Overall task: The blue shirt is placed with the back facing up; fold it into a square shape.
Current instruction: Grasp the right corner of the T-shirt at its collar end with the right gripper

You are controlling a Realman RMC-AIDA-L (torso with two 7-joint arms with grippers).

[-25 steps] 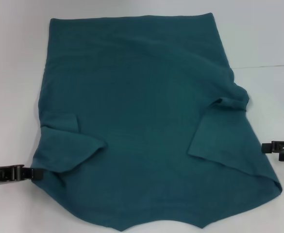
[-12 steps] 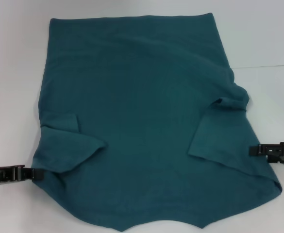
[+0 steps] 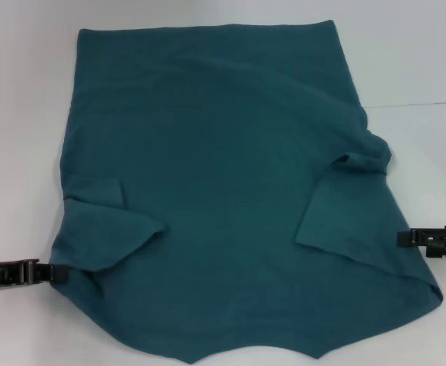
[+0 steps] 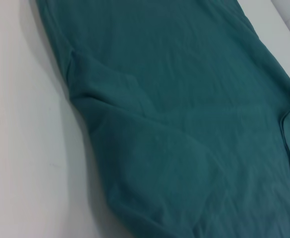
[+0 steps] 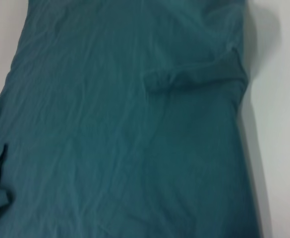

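The blue shirt [image 3: 223,191] lies flat on the white table, hem at the far side and collar end at the near edge. Both short sleeves are folded inward over the body: the left sleeve [image 3: 108,232] and the right sleeve [image 3: 344,206]. My left gripper [image 3: 49,272] lies low at the shirt's left edge, its tip touching the fabric near the shoulder. My right gripper [image 3: 402,238] lies low at the shirt's right edge, beside the folded sleeve. The left wrist view shows the shirt [image 4: 184,99] with its folded left sleeve. The right wrist view shows the shirt [image 5: 125,124] and its right side.
The white table [image 3: 24,114] shows bare to the left of the shirt, to its right and beyond it. A thin seam line [image 3: 421,104] runs across the table at the right. The shirt's near end reaches the bottom of the head view.
My right gripper moved in leftward to the shirt's right edge, then drew back slightly. My left gripper and the shirt have not moved.
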